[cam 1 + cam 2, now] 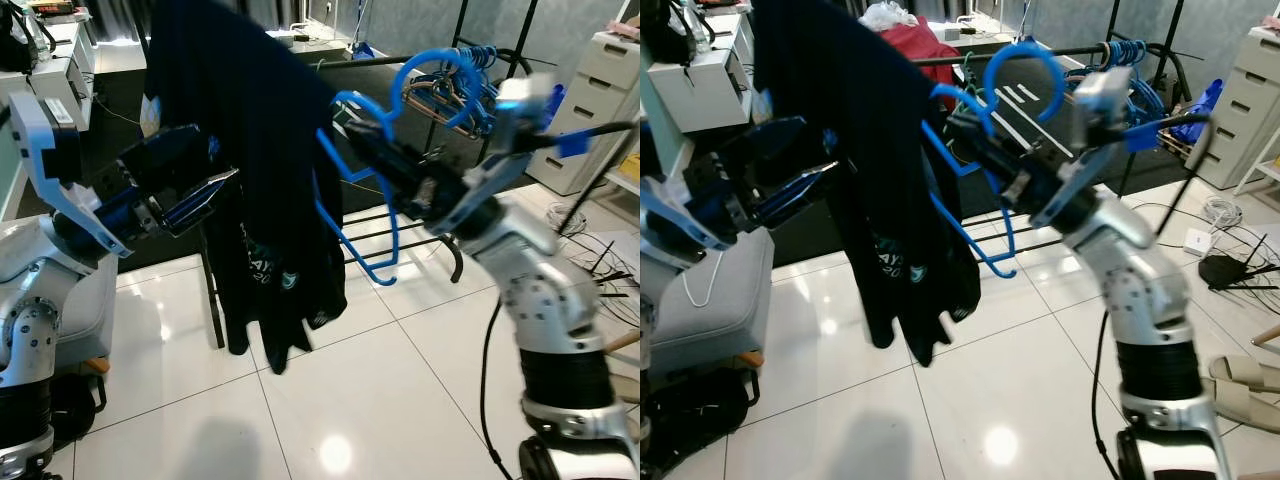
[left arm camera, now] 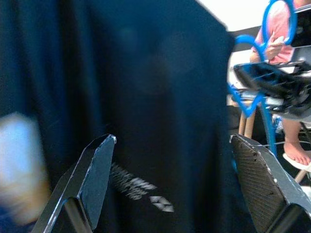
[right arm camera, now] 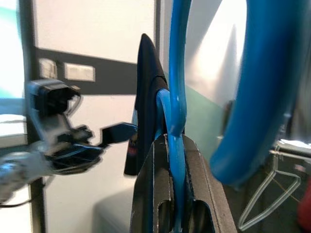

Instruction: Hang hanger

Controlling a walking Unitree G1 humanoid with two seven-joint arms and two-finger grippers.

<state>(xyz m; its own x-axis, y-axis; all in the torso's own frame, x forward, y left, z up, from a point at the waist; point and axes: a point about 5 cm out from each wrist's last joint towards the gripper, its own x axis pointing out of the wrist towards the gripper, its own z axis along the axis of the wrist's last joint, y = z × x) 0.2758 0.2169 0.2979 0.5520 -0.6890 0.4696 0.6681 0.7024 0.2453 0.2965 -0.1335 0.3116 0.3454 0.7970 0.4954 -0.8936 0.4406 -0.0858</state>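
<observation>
Status: we hold blue hanger (image 1: 362,190) in air, dark shirt (image 1: 250,180) draped on it; not yet on clothes rail (image 1: 1080,50). Hook (image 1: 1025,75) points up, near rail, apart from it. Left to do: carry hook over rail, lower, release.

Right gripper (image 1: 372,142): fingers clamped on hanger wire.
Left gripper (image 1: 205,198): fingers spread wide, empty, just beside shirt.

Count: carried hanger, one; shirt, one; spare blue hangers (image 1: 478,75) on rail, a bunch, number unclear; grippers, two.
</observation>
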